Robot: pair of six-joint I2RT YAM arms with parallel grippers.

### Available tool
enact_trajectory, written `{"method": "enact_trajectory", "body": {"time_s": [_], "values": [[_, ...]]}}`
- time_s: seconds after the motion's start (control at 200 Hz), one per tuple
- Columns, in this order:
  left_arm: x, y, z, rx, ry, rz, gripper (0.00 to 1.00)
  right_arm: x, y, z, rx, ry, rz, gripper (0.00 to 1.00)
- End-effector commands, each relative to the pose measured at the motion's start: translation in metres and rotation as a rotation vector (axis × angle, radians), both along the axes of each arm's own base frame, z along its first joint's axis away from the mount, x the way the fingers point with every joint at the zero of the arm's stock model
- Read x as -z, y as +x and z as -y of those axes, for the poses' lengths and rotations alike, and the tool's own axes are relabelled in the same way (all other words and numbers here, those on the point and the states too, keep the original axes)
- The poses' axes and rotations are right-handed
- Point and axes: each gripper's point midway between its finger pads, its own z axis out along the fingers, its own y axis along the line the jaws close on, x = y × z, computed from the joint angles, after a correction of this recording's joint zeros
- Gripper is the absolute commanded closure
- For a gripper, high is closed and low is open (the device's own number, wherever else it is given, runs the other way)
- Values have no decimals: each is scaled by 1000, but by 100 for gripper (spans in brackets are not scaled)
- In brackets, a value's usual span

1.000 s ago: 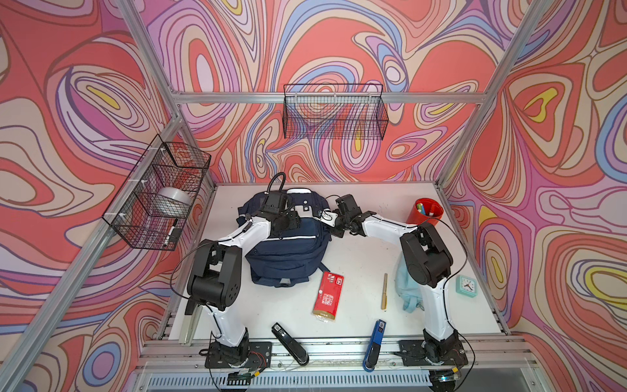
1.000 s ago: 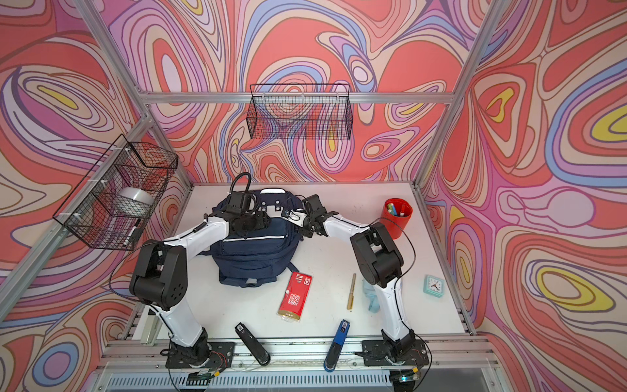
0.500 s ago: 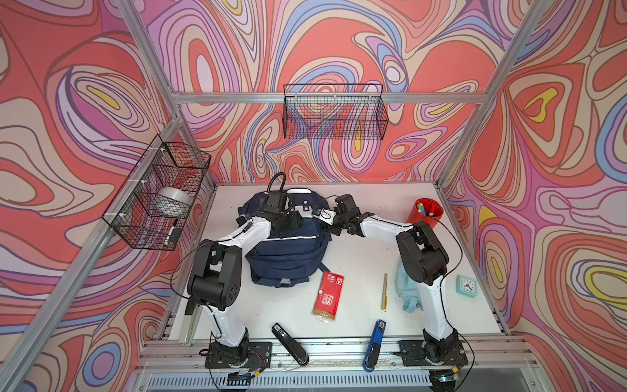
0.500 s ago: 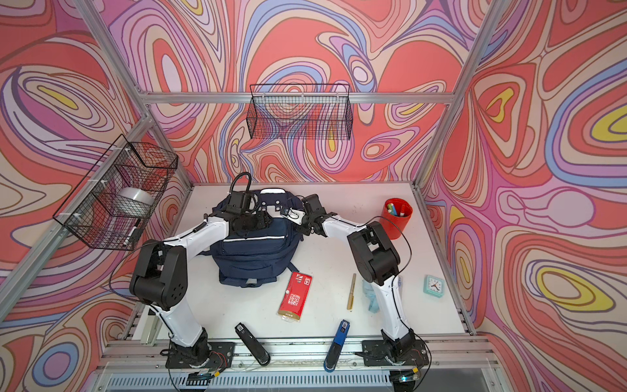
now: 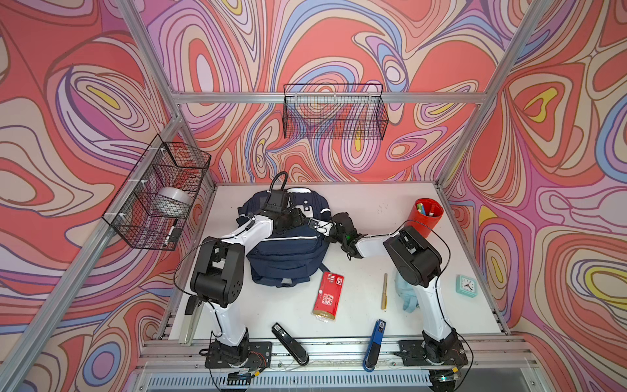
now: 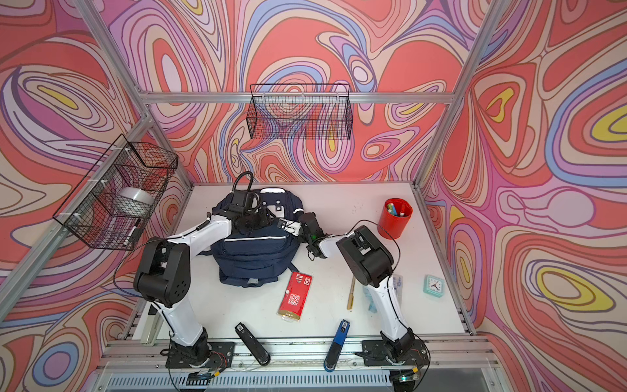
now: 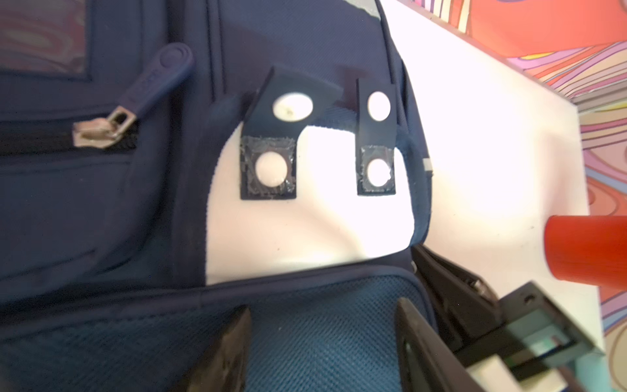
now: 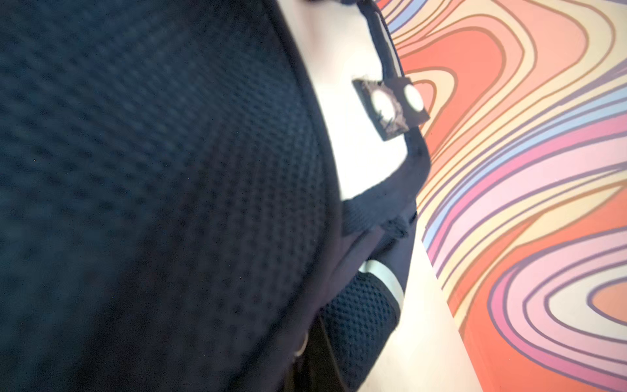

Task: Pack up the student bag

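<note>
Since a second ago the right arm has slid a little to the left, closer to the student bag (image 5: 285, 251). The bag lies flat on the left half of the counter (image 5: 373, 203), with its top at the far side.

The left gripper (image 5: 294, 220) hangs over the top of the bag. In the left wrist view its fingers (image 7: 234, 349) are spread apart with blue mesh cloth between them. They do not seem to squeeze it. The right gripper (image 5: 315, 226) is right at the bag's far right edge. Its fingers are pressed together. I cannot tell if they nip any cloth, because the right wrist view shows mostly mesh, very close up.

I think the packing has hardly begun. Nothing shows inside the bag, and no arm holds a thing to pack. Lying loose on the near part of the counter, from left to right, are a black stapler (image 5: 290, 342), a red packet (image 5: 328, 295), a blue stapler (image 5: 375, 342), a gold pen (image 5: 385, 291) and a light blue pouch (image 5: 405, 293) half behind the right arm. A red cup (image 5: 428, 219) of pens stands far right, and a small clock (image 5: 467, 286) sits nearer. The bag likely has to be opened first.
</note>
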Motion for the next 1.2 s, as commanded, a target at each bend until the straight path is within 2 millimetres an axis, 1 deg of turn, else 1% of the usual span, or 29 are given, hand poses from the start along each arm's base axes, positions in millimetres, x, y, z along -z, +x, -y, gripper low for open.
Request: {"method": "enact_trajectory", "body": {"time_s": [0.0, 0.04, 0.06, 0.085, 0.145, 0.205, 0.255, 0.311, 0.356, 0.396, 0.471, 0.561, 0.621, 0.646, 0.676, 0.701, 0.756, 0.776, 0.791, 0.811, 0.861, 0.937, 0.992, 1.072, 1.102, 1.142, 1.152, 1.177, 1.192], "values": [[52, -12, 2, -74, -30, -174, 44, -27, -16, -11, 1, -13, 139, 100], [56, -8, -2, -102, -19, -183, 48, -28, -22, -11, 1, -29, 152, 100], [61, -12, -5, -112, -12, -217, 50, -30, -25, -11, 1, -34, 156, 100], [64, -11, -5, -121, -24, -232, 52, -30, -29, -11, 1, -39, 155, 100], [68, -9, -4, -134, -62, -244, 53, -30, -38, -10, -6, -39, 135, 100], [72, -8, -6, -149, -61, -254, 53, -30, -44, -8, -4, -49, 108, 100], [71, -4, -7, -148, -53, -242, 54, -32, -48, -7, -1, -36, 93, 100], [67, -1, -6, -143, -57, -232, 55, -26, -53, -6, -3, -32, 58, 100], [59, 1, -3, -121, -65, -214, 55, -23, -51, -4, 4, -22, 40, 100], [44, 5, 1, -94, -60, -172, 55, -17, -48, -1, 10, -19, 20, 100], [14, 14, 8, -7, -42, -86, 48, -8, -36, 9, 43, -6, -11, 100], [-13, 21, 3, 49, 52, -20, 39, 3, -24, 15, 53, 3, -81, 100], [-22, 25, -9, 68, 158, -6, 33, 8, -22, 16, 49, -5, -132, 100], [-22, 25, -13, 86, 204, -15, 30, 11, -22, 17, 50, -13, -154, 100], [-23, 25, -14, 117, 242, -21, 26, 13, -24, 17, 49, -15, -185, 93], [-22, 23, -12, 147, 252, -32, 23, 11, -27, 16, 49, -4, -212, 84], [-16, 21, -4, 190, 230, -50, 18, -3, -35, 12, 42, 62, -261, 63], [-13, 20, -3, 198, 218, -55, 17, -13, -38, 11, 39, 98, -270, 58], [-11, 20, -1, 200, 212, -54, 16, -17, -41, 10, 33, 118, -283, 53], [-8, 19, 0, 197, 208, -56, 14, -22, -45, 10, 20, 139, -305, 49], [-2, 16, 0, 192, 206, -63, 12, -35, -55, 8, -1, 167, -360, 49], [1, 14, 0, 192, 222, -62, 11, -47, -64, 11, -17, 202, -445, 49], [0, 12, -1, 194, 250, -59, 11, -58, -63, 18, -14, 277, -506, 49], [-6, 11, 1, 198, 267, -44, 12, -71, -62, 29, -62, 395, -674, 49], [-8, 10, 2, 201, 265, -40, 13, -73, -62, 32, -87, 423, -748, 49], [-13, 10, 4, 208, 254, -34, 13, -76, -57, 36, -102, 454, -827, 48], [-13, 10, 4, 209, 252, -33, 13, -73, -59, 37, -102, 459, -858, 47], [-16, 9, 6, 213, 245, -32, 14, -77, -56, 38, -121, 474, -897, 44], [-17, 9, 6, 213, 243, -33, 15, -76, -55, 38, -128, 482, -928, 43]]}}
